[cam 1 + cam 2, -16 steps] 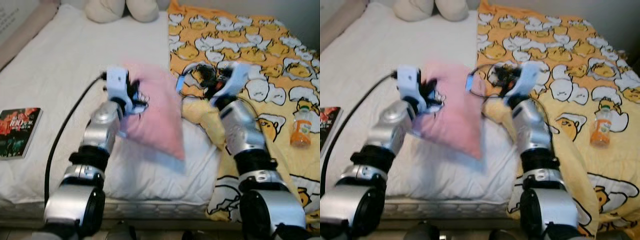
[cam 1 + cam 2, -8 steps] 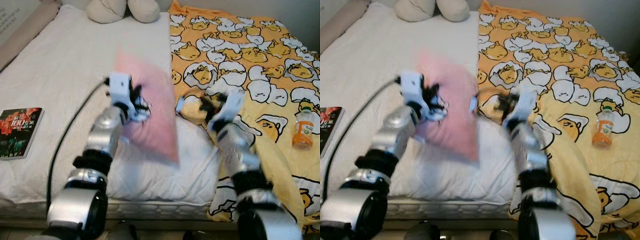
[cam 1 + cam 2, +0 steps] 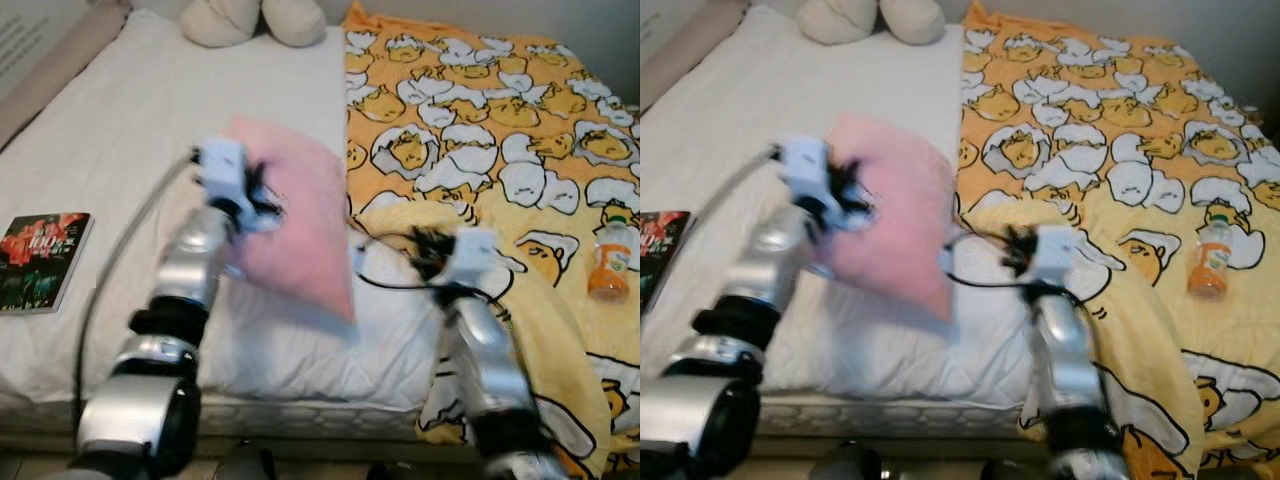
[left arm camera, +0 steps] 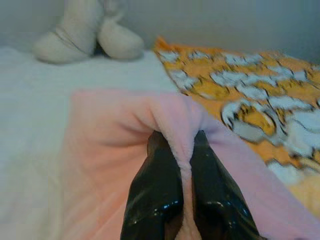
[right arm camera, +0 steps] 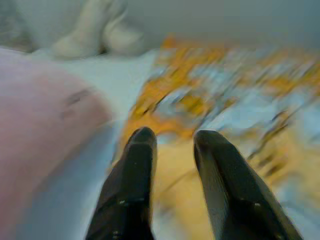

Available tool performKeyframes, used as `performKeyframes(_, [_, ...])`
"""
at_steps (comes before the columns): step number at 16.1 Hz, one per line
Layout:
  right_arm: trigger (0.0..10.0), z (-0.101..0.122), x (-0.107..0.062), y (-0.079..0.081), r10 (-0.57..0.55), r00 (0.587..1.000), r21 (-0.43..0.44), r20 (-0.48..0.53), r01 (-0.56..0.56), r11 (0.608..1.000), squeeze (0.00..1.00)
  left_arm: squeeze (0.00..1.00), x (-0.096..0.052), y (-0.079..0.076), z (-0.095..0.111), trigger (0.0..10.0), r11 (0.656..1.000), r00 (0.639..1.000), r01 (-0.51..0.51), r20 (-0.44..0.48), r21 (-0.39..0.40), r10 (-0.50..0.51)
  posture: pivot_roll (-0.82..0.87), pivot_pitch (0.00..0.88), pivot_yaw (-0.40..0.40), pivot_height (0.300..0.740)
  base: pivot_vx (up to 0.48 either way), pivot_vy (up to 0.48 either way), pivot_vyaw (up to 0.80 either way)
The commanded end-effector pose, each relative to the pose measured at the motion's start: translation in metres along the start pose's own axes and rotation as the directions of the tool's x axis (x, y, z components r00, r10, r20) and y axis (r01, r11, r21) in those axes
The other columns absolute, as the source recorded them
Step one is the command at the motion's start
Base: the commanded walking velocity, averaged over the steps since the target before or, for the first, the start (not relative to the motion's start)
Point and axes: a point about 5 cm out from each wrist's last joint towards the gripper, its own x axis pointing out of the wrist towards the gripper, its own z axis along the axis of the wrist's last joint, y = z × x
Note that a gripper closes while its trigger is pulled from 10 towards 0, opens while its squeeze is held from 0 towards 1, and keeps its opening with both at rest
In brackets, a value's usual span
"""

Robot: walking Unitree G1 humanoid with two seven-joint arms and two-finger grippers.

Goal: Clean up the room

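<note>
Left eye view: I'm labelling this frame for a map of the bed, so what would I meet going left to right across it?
Book → left claw pinching the pink pillow → right claw over the yellow blanket → orange bottle.

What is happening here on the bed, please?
The robot stands at the bed's edge. Its left pincer is shut on a fold of the pink pillow and holds it up over the white mattress. The right pincer is open and holds nothing, near the yellow blanket. An orange drink bottle lies on the blanket, a book rests on the mattress, and a cream plush toy sits at the head.
</note>
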Motion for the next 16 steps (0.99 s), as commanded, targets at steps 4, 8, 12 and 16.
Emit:
performKeyframes(4, [10.0,0.018,0.000,0.006,-0.034,0.995,0.001,0.090,0.034,0.999,1.00,0.00,0.005,-0.008,0.018,0.0,0.996,0.997,0.007,0.080,0.084,-0.014,-0.03,0.000,-0.004,0.740,0.000,0.000,0.00])
performKeyframes(8, [10.0,-0.001,-0.014,0.018,0.010,1.000,0.161,-0.001,-0.010,0.987,1.00,0.00,0.004,-0.007,0.018,0.0,0.991,0.995,-0.003,0.099,0.134,-0.010,-0.03,0.000,-0.005,0.740,0.000,0.000,0.00])
performKeyframes(12, [10.0,-0.005,-0.015,0.024,0.081,0.996,0.076,-0.023,-0.079,0.994,1.00,0.00,0.002,-0.008,0.006,10.0,0.988,0.999,-0.014,0.053,0.151,0.007,-0.03,0.000,-0.006,0.740,0.000,0.000,0.00])
performKeyframes(16, [10.0,-0.003,-0.010,0.023,0.110,0.993,-0.028,-0.039,-0.111,0.993,0.00,0.00,0.002,0.004,0.018,10.0,0.974,0.987,-0.119,0.130,0.192,0.095,-0.03,0.000,-0.007,0.740,0.154,0.303,0.00])
